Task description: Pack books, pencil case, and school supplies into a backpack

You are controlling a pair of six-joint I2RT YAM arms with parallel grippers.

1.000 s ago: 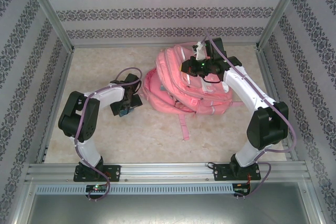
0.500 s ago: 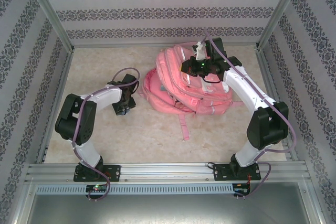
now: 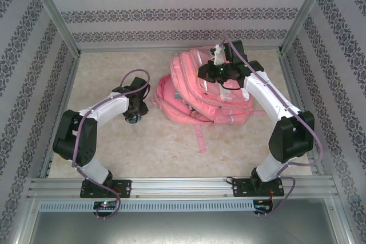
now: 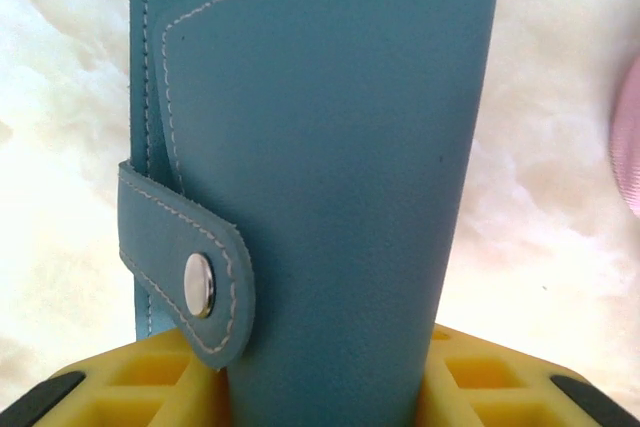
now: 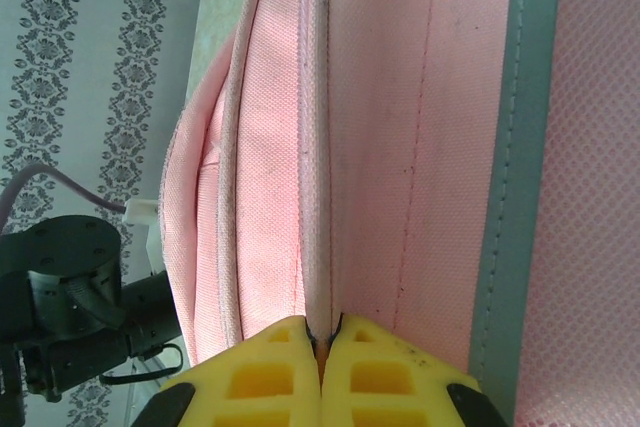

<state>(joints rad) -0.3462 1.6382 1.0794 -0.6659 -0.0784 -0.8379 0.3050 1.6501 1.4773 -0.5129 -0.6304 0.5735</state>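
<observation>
A teal leather pencil case (image 4: 330,177) with white stitching and a snap strap stands between the yellow fingers (image 4: 150,377) of my left gripper (image 4: 330,352), which is shut on it. In the top view that gripper (image 3: 136,112) is low over the table, just left of the pink backpack (image 3: 194,98). My right gripper (image 5: 322,332) is shut on a seam edge of the backpack (image 5: 420,147), holding it up at the bag's far side (image 3: 219,56). Books and school supplies are out of view.
Patterned walls and metal frame posts (image 3: 54,21) enclose the marbled table (image 3: 154,147). A pink strap (image 3: 200,138) trails from the backpack toward the near edge. The left arm's dark joint (image 5: 70,287) shows in the right wrist view.
The left gripper's jaws have closed on the pencil case and the gripper has shifted slightly farther back while its elbow swung left. The right arm and backpack have not moved.
</observation>
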